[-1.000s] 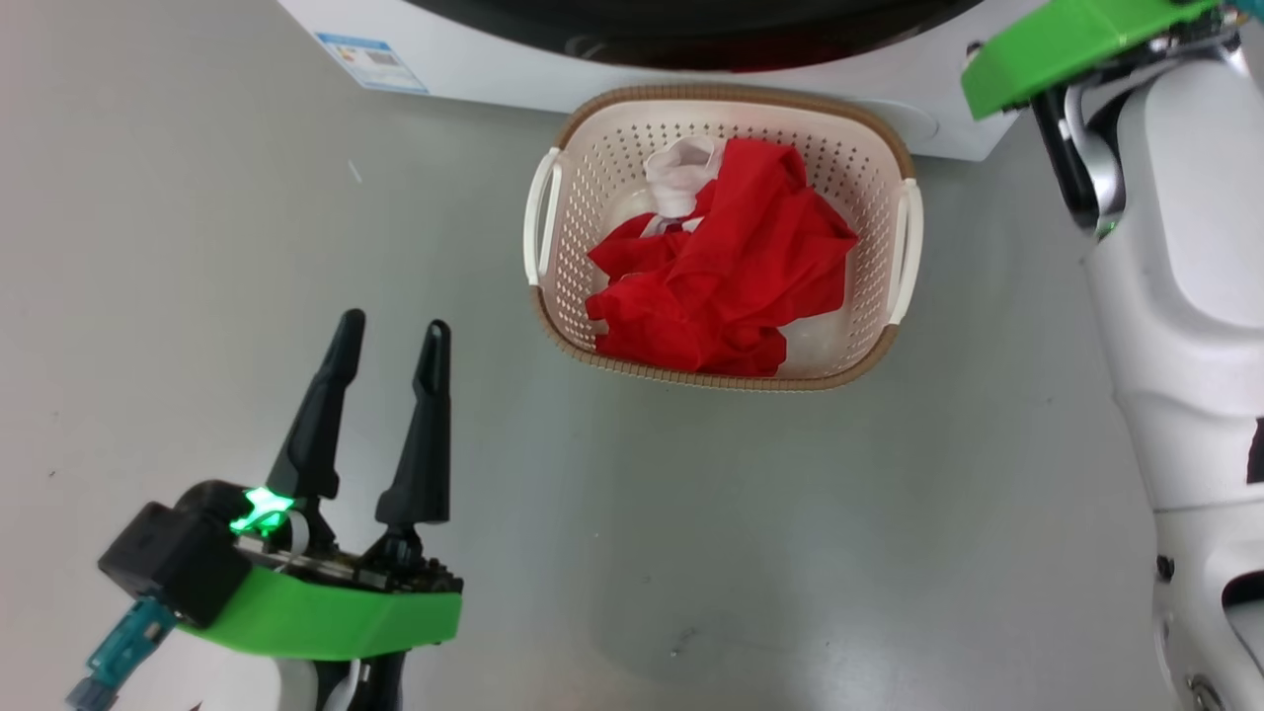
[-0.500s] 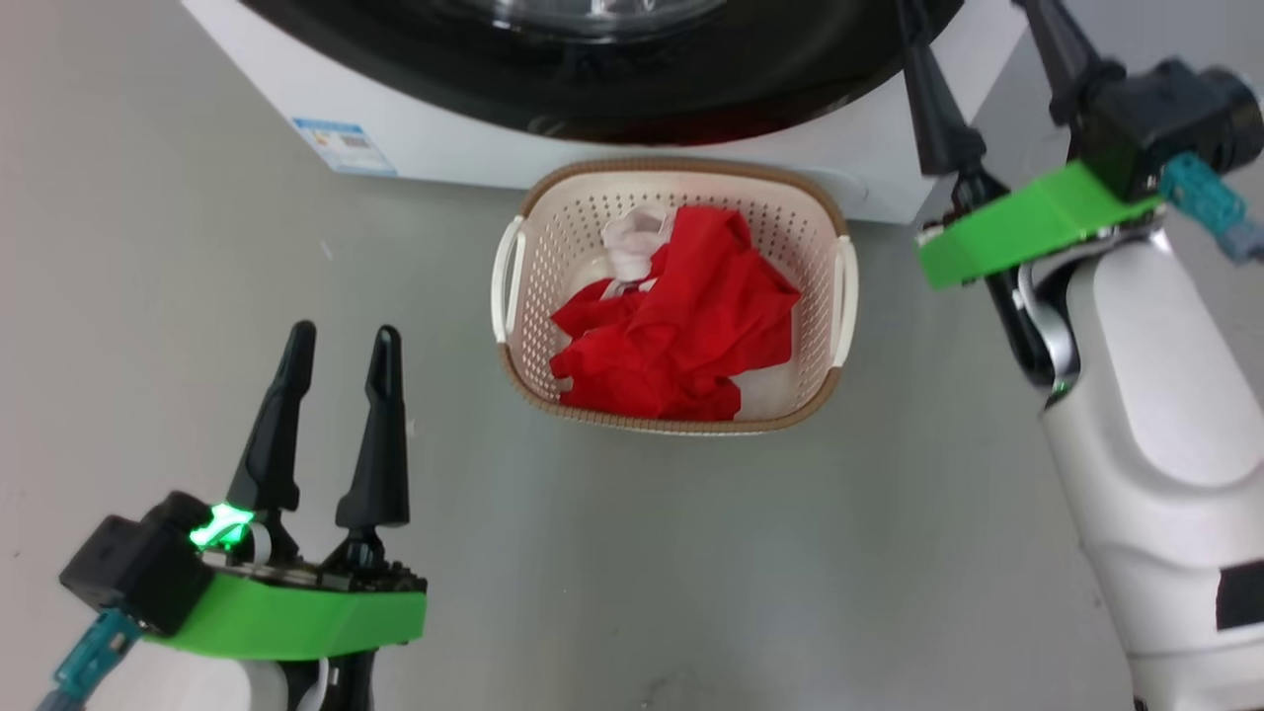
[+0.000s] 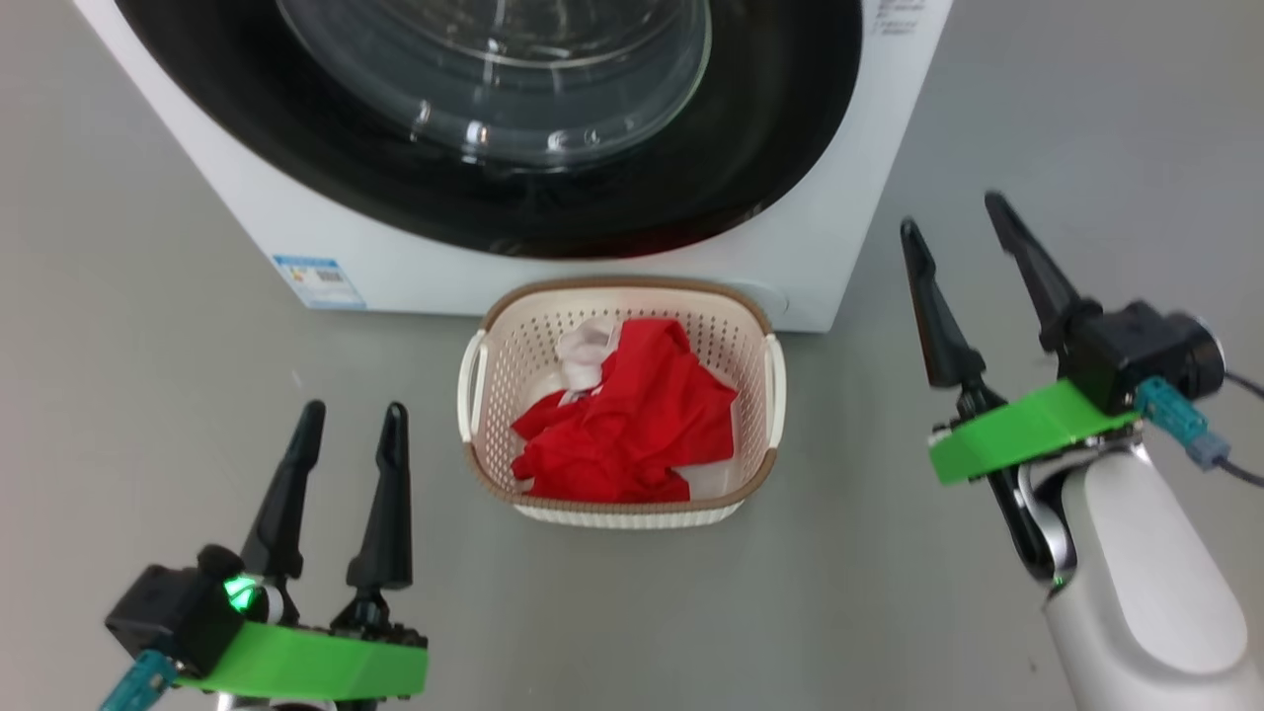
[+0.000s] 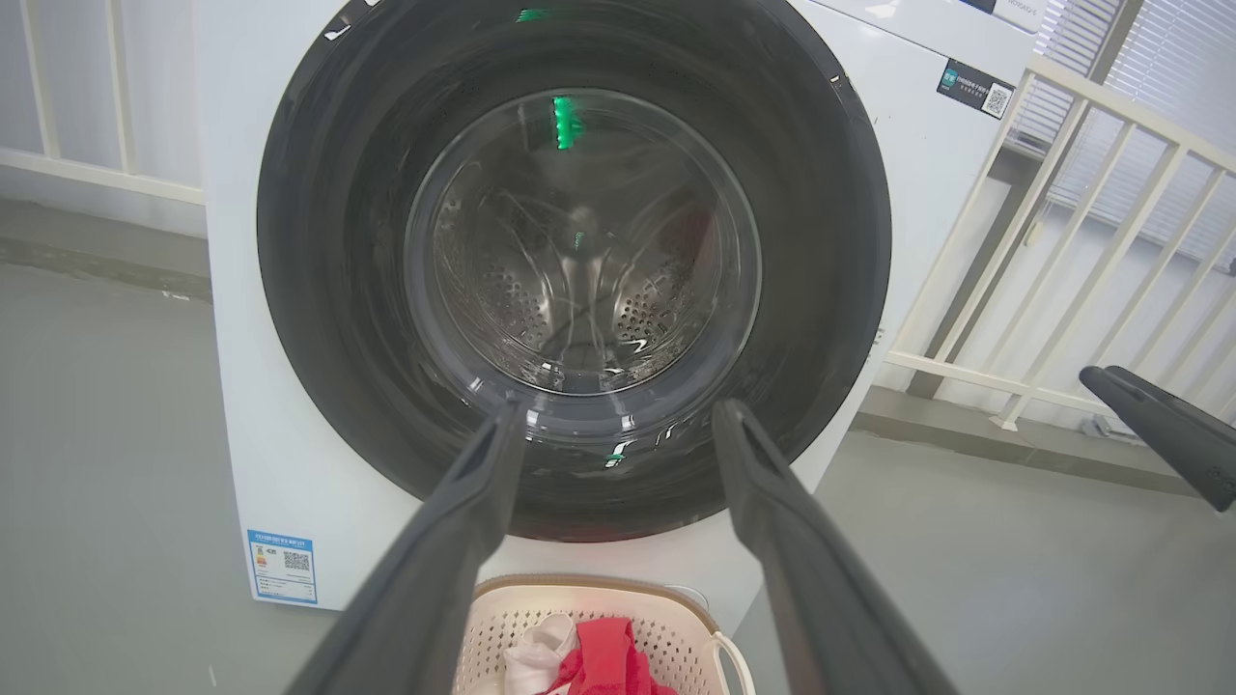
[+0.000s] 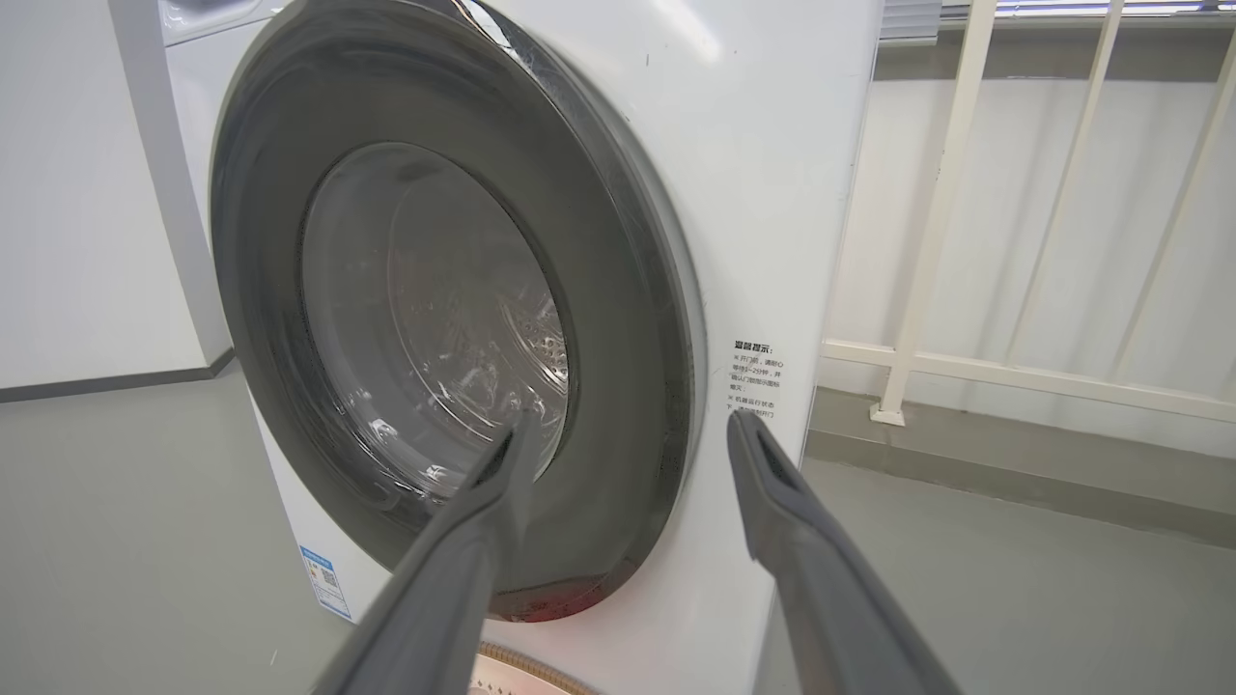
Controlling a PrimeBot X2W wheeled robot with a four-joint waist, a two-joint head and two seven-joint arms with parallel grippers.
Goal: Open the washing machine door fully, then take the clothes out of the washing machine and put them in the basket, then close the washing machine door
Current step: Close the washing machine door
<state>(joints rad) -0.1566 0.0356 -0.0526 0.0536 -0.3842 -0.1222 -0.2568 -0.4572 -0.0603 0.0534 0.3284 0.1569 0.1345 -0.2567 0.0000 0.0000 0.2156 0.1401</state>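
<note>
Red clothes (image 3: 632, 434) lie in the basket (image 3: 622, 514) before the washing machine (image 3: 395, 267), door (image 3: 790, 128) shut.

**Left gripper** (image 3: 355, 407) — two long, dark, tapering fingers on a bright green wrist plate (image 3: 306, 671) — sits at the lower left of the head view. Its fingers point up, spread apart and holding nothing. A small green lamp (image 3: 240, 592) glows beside its black camera block (image 3: 168, 617).

**Right gripper** (image 3: 950, 212) is at the right and raised higher. Its fingers are likewise parted and empty, leaning slightly leftward from their own green plate (image 3: 1027, 430). Below it the pale, smooth forearm (image 3: 1136, 602) runs down to the corner.

Each wrist view shows its own fingers splayed in a V — the left wrist view also catches one dark finger (image 4: 1164, 434) of the right gripper at its right edge.
</note>
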